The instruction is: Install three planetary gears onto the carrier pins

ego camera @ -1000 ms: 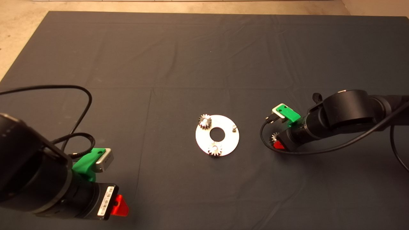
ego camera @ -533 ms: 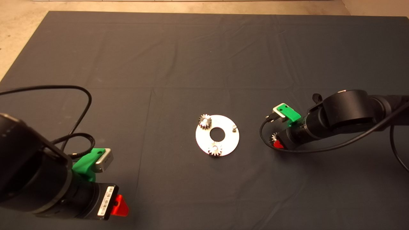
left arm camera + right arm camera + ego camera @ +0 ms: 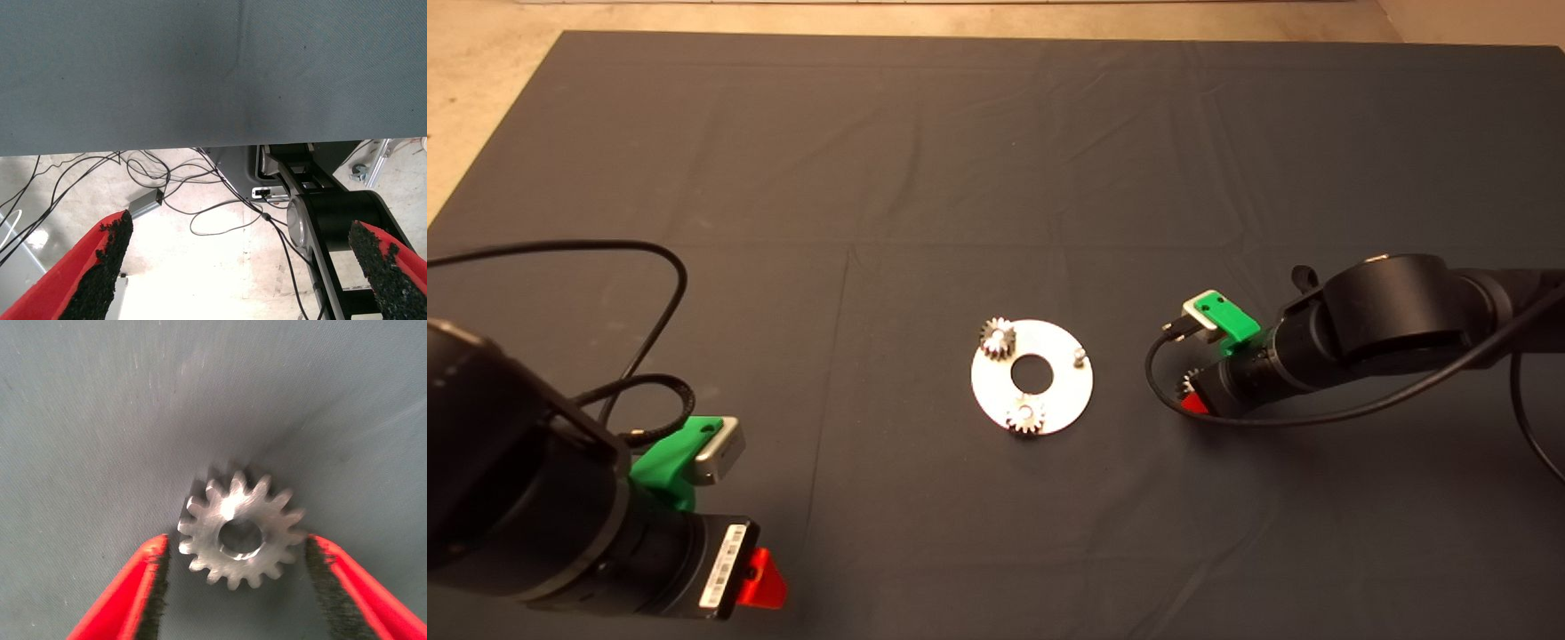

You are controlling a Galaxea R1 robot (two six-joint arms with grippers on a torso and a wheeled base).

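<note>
I have the dark mat [image 3: 996, 160] spread over the worktop, with bare floor [image 3: 480, 98] showing past its far-left corner. My left arm is parked at the lower left of the head view; the left pincer [image 3: 243, 267] hangs past the mat's edge with its jaws wide apart and nothing between them, and its wrist camera looks at loose cables [image 3: 167, 180] on the floor beyond. My right arm comes in from the right and the right pincer [image 3: 233, 587] sits low over the mat, to the right of the silver disc [image 3: 1049, 400] and well apart from it.

The disc lies flat near the middle of the mat. Two planetary gears are seated on carrier pins: one [image 3: 997, 339] at the disc's far-left edge, one [image 3: 1025, 417] at its near edge. The third pin [image 3: 1079, 356], on the right side, stands bare.

The third gear [image 3: 239, 530] lies flat on the mat between the right pincer's red fingers [image 3: 133, 587]. The jaws have closed on the gear, with a pad pressing on either side of it.
</note>
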